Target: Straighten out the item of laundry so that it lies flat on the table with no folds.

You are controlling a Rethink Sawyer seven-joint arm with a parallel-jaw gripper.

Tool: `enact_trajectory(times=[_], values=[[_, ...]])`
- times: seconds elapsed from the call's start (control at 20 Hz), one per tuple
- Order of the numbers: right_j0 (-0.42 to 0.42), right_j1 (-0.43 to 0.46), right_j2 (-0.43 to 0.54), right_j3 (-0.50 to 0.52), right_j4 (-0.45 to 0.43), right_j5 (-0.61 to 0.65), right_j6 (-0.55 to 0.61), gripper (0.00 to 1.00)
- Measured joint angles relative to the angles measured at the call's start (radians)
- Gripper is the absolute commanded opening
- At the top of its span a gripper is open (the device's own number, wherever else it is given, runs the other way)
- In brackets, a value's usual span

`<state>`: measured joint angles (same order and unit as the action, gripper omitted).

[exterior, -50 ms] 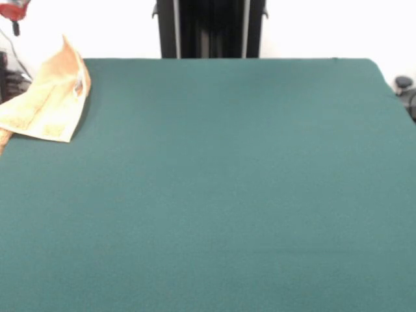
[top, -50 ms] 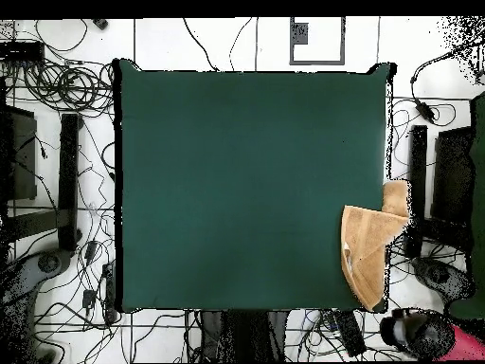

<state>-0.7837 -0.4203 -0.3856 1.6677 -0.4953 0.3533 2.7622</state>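
Hand towel (exterior, -50 ms: pixel 49 101): 1, tan-orange terry, pale woven bands, folded into a rumpled wedge with 1 corner peaked upward; lies at the table's edge near a corner, part overhanging. Table (exterior, -50 ms: pixel 227 188): 1, rectangular, dark green felt-like cover. Gripper (exterior, -50 ms: pixel 14 9): red part at frame edge above the towel; finger state cannot be told.

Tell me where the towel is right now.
Front view: the towel lies folded at the table's far left corner, overhanging the edge. Overhead: lower right corner.
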Motion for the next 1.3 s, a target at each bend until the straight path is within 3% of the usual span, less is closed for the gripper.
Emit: enact_trajectory(times=[0.35, 0.9, 0.95, 1.3], values=[[0.073, 0.101, -0.051, -0.020, 0.104, 0.000, 0.002, 1.00], [0.205, 0.298, -0.161, -0.071, 0.381, -0.053, 0.044, 1.00], [0.225, 0.331, -0.180, -0.079, 0.438, -0.067, 0.058, 1.00], [0.279, 0.403, -0.240, -0.094, 0.568, -0.093, 0.085, 1.00]])
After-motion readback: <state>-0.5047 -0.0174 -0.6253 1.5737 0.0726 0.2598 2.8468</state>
